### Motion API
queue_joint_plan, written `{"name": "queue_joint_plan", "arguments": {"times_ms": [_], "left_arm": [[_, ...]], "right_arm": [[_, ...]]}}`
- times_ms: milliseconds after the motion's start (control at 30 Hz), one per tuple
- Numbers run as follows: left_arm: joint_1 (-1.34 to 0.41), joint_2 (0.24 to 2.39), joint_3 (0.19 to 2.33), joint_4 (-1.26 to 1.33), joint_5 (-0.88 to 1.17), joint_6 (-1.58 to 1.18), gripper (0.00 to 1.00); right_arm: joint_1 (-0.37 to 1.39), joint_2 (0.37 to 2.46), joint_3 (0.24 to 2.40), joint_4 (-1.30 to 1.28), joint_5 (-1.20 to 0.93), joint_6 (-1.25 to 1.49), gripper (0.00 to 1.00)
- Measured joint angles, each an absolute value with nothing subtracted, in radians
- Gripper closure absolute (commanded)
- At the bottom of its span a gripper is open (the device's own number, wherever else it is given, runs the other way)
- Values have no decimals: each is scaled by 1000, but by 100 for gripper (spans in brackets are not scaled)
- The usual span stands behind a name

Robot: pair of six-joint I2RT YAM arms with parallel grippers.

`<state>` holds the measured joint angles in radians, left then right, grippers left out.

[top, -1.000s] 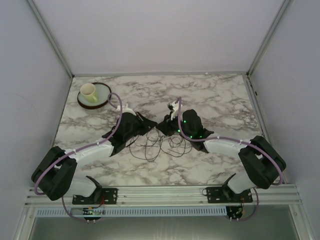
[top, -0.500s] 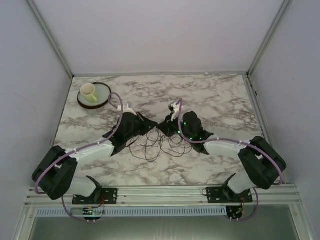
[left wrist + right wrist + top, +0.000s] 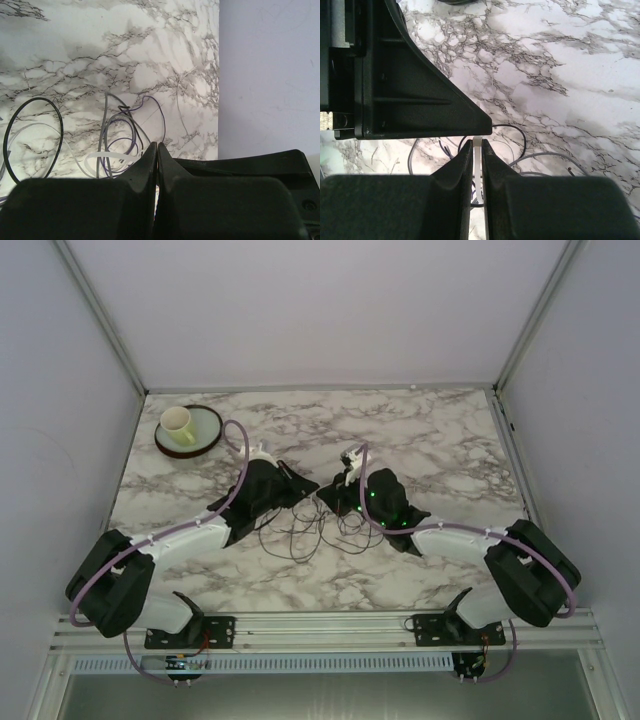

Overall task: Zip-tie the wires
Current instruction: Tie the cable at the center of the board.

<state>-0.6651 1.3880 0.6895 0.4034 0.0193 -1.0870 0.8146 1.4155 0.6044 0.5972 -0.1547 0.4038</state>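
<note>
table (image 3: 450, 440): white marble | walls (image 3: 300, 310): pale lilac | wires (image 3: 300, 535) mid-table | left gripper (image 3: 156, 146) closed | right gripper (image 3: 477, 142) pinching white strip (image 3: 478, 160)

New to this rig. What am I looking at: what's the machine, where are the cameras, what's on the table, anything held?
The left arm and the right arm are robots bolted at the near edge of a marble table. The wide picture comes from a fixed camera above and behind them; the other two come from a camera on each wrist, looking past that arm's own fingers. Between the arms lies a loose tangle of thin dark wires; a cup sits on a plate in the far left corner. The right gripper is shut on a thin white strip, probably the zip tie. The left gripper is shut too; whether it pinches anything does not show.
</note>
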Motion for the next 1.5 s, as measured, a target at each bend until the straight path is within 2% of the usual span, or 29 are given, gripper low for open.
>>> {"name": "queue_joint_plan", "arguments": {"times_ms": [567, 867, 900, 1033, 1133, 1500], "left_arm": [[-637, 1388, 705, 387, 35, -1080, 100], [-603, 1388, 774, 417, 6, -1069, 100], [-602, 1388, 780, 420, 6, -1066, 98], [-602, 1388, 785, 418, 10, -1046, 74], [-602, 1385, 781, 412, 10, -1032, 60], [-609, 1361, 682, 411, 75, -1021, 56]], "right_arm": [[844, 1406, 590, 552, -121, 400, 92], [864, 1404, 564, 426, -128, 393, 92], [864, 1402, 562, 420, -128, 393, 92], [864, 1383, 562, 410, -118, 393, 92], [864, 1373, 562, 411, -110, 393, 92], [864, 1348, 562, 411, -69, 408, 92]]}}
